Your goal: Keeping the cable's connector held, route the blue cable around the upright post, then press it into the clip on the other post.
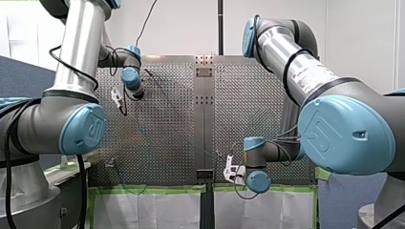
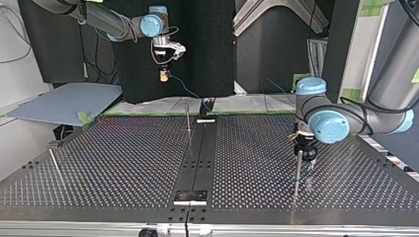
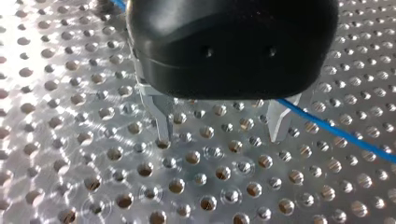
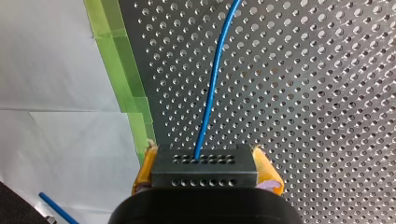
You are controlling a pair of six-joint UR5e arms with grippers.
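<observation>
Right wrist view: blue cable [image 4: 212, 83] leaves connector [image 4: 204, 167] ahead.

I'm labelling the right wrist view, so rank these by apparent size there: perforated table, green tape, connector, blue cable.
1. perforated table
2. green tape and connector: about alike, so not ranked
3. blue cable: long but thin

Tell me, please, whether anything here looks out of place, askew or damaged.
Nothing stands out. My right hand clamps the black connector squarely between its yellow pads, the blue cable leaves it in a smooth curve, and my left hand is open above the perforated table, with the cable passing beside it.
</observation>
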